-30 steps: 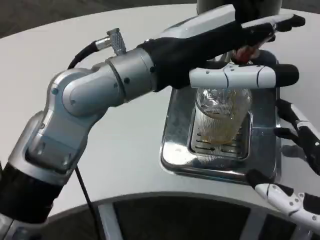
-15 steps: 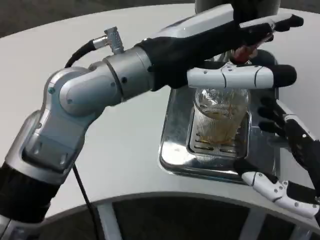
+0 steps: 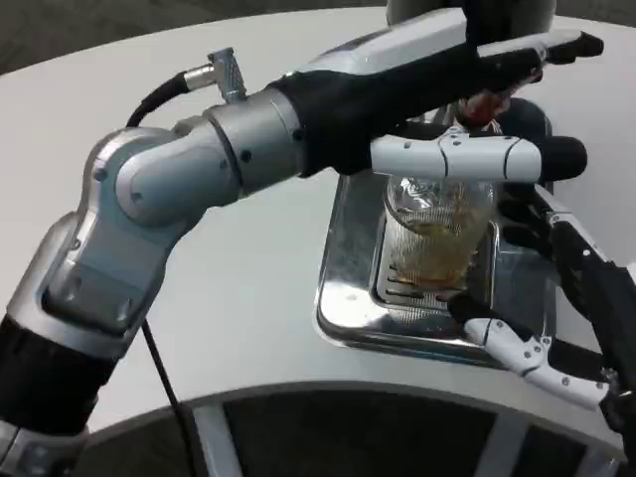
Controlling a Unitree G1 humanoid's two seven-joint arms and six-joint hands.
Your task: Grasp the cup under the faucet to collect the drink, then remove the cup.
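Observation:
A clear ribbed cup (image 3: pixel 437 238) stands upright on the grate of a steel drip tray (image 3: pixel 343 288), with amber drink in its lower part. My left hand (image 3: pixel 447 84) reaches across above it, fingers stretched out straight around the red faucet lever (image 3: pixel 484 103), one white finger lying across the cup's rim. My right hand (image 3: pixel 566 298) is at the cup's right side, fingers spread, one fingertip near the cup's base and others close to its right wall. I see no contact with the cup.
The dark drink dispenser (image 3: pixel 467 10) stands at the back behind the tray. My left forearm (image 3: pixel 199 179) crosses the white round table (image 3: pixel 229 298) from the left. The table's front edge runs just below the tray.
My right hand has moved left from the table's front right edge, closing in on the cup's right side. The left hand has stayed at the faucet lever.

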